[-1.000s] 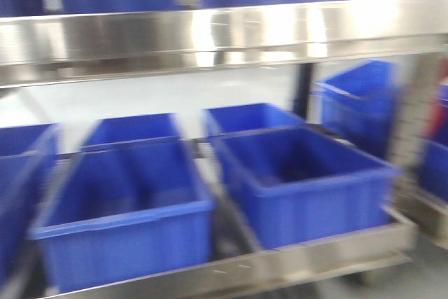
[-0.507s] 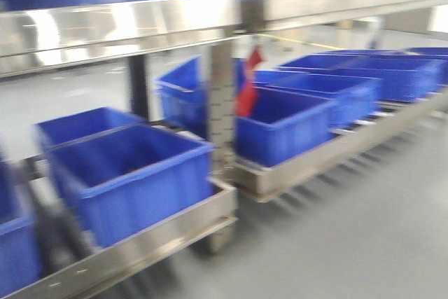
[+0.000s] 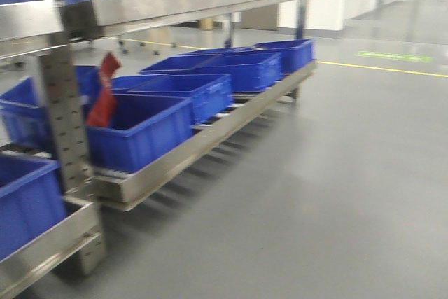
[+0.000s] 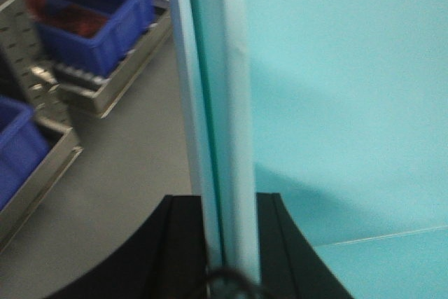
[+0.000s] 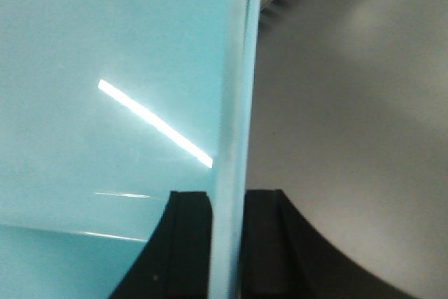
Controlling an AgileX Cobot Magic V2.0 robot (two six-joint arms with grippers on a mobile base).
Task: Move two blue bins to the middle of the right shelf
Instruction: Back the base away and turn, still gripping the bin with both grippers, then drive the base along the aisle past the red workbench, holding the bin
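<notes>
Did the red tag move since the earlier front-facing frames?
No. The red tag still sits just right of the perforated steel upright, by the same dark blue plastic bin; the view swung.

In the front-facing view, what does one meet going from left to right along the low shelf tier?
Nearest dark blue bin → perforated steel upright → red object → row of dark blue bins → grey floor → green floor marking.

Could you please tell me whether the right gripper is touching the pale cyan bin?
Touching. The right wrist view shows the pale cyan bin pinched at its wall by the right gripper, no gap visible.
</notes>
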